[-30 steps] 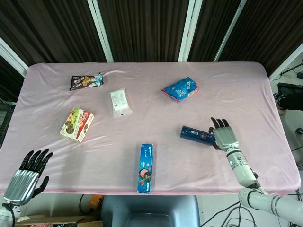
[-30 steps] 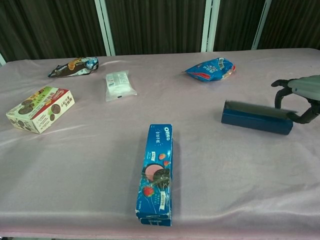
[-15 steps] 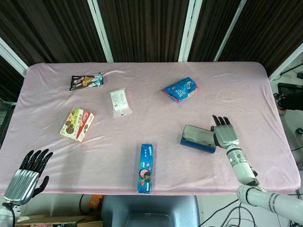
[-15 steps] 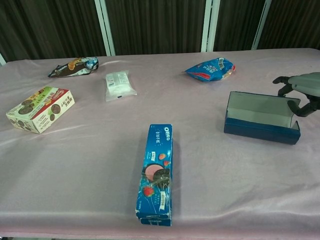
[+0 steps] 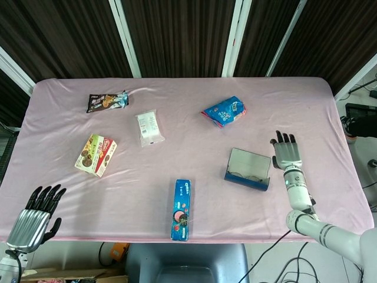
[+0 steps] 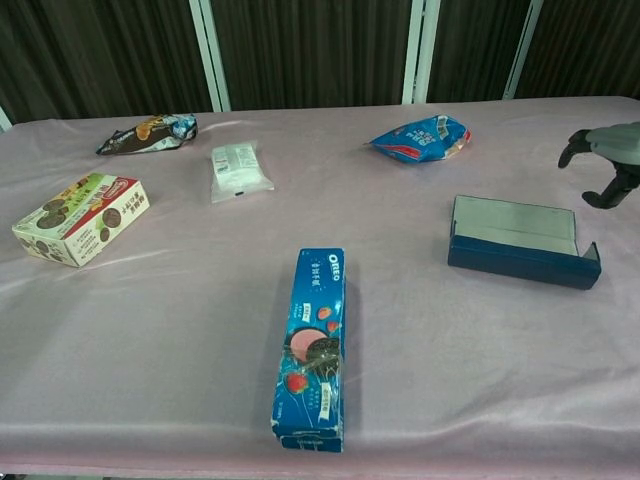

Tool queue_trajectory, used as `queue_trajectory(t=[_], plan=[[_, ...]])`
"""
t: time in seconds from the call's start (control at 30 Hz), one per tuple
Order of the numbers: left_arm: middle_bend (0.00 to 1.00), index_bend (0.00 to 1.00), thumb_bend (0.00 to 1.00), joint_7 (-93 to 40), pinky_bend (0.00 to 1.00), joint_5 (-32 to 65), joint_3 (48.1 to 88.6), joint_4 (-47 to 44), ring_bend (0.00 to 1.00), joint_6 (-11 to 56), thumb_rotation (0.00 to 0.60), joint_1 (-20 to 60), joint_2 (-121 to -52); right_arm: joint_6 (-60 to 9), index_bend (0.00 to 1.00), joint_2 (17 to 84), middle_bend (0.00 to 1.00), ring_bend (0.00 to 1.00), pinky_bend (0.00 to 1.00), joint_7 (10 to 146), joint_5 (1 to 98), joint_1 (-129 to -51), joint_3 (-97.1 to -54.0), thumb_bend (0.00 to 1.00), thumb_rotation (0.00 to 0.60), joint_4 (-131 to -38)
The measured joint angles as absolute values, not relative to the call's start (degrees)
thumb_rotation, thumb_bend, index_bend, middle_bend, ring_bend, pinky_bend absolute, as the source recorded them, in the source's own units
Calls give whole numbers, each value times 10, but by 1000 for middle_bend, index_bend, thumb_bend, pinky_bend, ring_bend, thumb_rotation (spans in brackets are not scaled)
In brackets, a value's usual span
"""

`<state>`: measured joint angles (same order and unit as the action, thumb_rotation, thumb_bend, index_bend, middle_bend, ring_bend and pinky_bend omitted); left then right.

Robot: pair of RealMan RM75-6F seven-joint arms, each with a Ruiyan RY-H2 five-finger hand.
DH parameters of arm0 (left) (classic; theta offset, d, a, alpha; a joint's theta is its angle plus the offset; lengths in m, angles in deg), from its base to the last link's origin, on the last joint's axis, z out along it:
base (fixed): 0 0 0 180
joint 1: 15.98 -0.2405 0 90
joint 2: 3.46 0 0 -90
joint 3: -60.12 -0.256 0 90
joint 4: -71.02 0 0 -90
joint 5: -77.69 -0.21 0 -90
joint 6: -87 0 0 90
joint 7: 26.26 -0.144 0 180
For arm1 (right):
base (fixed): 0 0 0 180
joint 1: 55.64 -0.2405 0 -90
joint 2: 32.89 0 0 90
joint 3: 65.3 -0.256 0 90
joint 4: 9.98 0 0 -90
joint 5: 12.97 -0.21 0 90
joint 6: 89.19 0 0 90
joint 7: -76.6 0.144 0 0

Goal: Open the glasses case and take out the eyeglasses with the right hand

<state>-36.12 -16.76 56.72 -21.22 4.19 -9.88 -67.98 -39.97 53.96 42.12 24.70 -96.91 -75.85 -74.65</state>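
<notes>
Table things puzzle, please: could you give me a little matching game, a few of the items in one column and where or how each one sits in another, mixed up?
Things:
1. glasses case
2. Oreo box
3. right hand
4. blue snack bag

Places or states:
A. lying lengthwise near the front edge of the table
B. lid up, eyeglasses inside
C. farther back on the cloth, behind the case
D. fingers spread, holding nothing, just right of the case

Pairs: 1-B, 2-A, 3-D, 4-C
</notes>
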Motion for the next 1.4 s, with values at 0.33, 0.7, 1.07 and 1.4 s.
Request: queue_trajectory(t=[0.33, 0.7, 1.07, 1.4], plan=[[22, 0, 432, -360, 0, -168, 567, -214, 28, 41, 600, -99, -679, -367, 248, 478, 0, 0, 0, 489, 367, -940, -748, 349, 600, -858], [22, 0, 430, -352, 0, -176, 564, -211, 28, 34, 600, -101, -677, -369, 345, 428, 0, 0, 0, 491, 423, -932, -711, 352, 600, -1005], [21, 0, 432, -350, 0, -173, 565, -211, 28, 37, 600, -99, -676, -385, 367, 485, 0, 0, 0, 428, 359, -969, -700, 370, 600, -983], [22, 0, 432, -344, 0, -178, 563, -210, 28, 30, 600, -101, -674, -382, 383, 493, 0, 0, 0, 411, 359, -977, -680, 455, 600, -1013]])
